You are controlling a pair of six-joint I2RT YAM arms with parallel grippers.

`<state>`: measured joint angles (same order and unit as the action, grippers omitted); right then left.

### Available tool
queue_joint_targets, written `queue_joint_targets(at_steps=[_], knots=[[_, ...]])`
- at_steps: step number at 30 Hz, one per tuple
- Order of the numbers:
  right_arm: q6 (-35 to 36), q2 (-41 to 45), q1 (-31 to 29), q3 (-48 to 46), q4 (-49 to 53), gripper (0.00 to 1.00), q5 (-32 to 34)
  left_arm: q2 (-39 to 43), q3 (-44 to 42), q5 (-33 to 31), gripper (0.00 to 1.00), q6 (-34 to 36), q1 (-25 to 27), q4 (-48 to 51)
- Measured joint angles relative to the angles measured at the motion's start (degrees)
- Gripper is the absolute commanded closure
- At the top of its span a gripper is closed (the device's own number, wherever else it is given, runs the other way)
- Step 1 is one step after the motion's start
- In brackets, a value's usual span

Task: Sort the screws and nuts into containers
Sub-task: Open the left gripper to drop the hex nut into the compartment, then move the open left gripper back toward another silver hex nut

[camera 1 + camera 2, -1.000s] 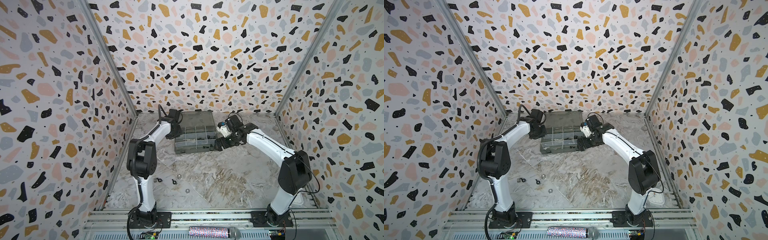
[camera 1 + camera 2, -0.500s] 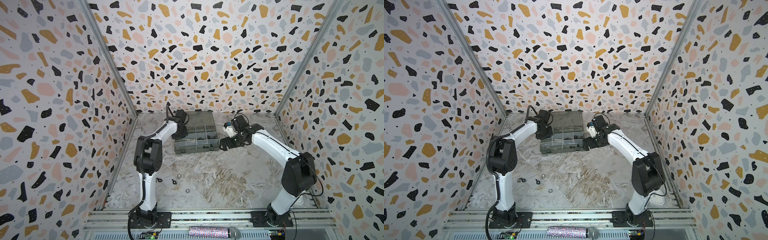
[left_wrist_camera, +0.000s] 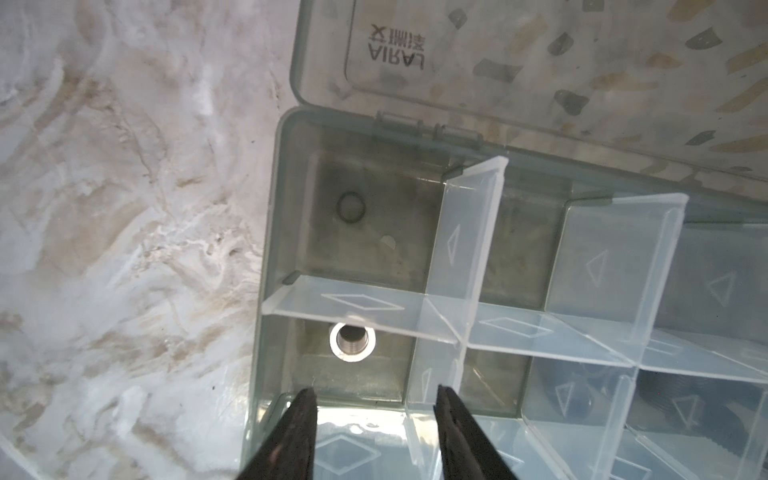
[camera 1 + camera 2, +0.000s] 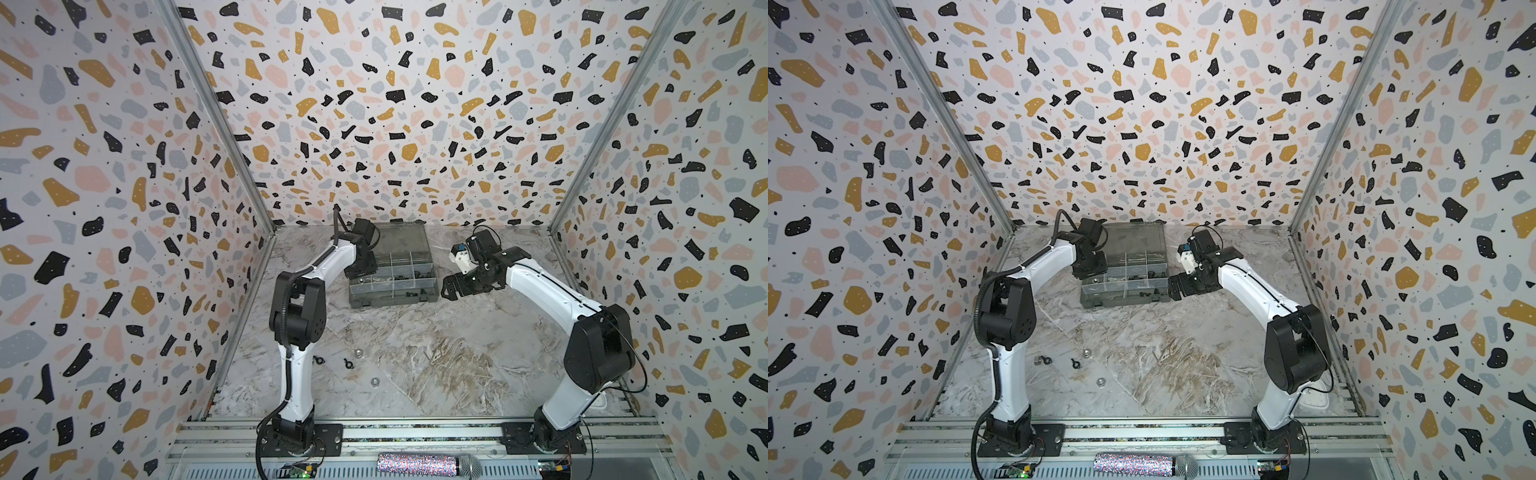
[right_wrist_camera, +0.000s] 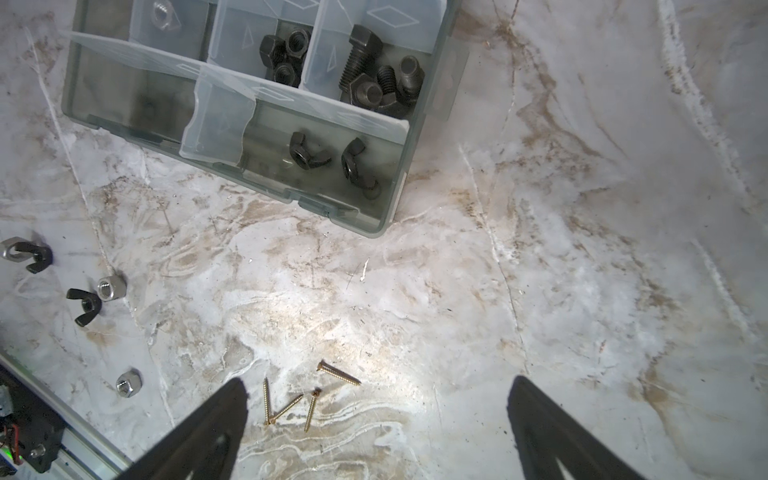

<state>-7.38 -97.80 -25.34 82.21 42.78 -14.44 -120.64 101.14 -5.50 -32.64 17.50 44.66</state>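
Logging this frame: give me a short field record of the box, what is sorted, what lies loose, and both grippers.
Box: organizer box at the back of the table, lid open flat behind it
Sorted: black bolts, black hex nuts and boxed wing nuts in separate compartments; silver nut in a left-side compartment
Loose on table: two loose wing nuts, three loose silver nuts, four brass screws
Left gripper: open, empty, over the box's left side near the silver nut
Right gripper: open wide, empty, beside the box
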Motion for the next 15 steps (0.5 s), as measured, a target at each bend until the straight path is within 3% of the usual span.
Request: queue_joint_targets(at_steps=[7,15], knots=[[0.00,0.00,-0.07,0.02,-0.17,0.01,-1.49,10.80,-4.13,-1.66,0.51,0.33,0.02,2.27],[-0.07,0.00,-3.21,0.20,-0.17,0.01,-1.55,25.59,-20.39,-0.94,0.49,2.21,0.90,5.38]])
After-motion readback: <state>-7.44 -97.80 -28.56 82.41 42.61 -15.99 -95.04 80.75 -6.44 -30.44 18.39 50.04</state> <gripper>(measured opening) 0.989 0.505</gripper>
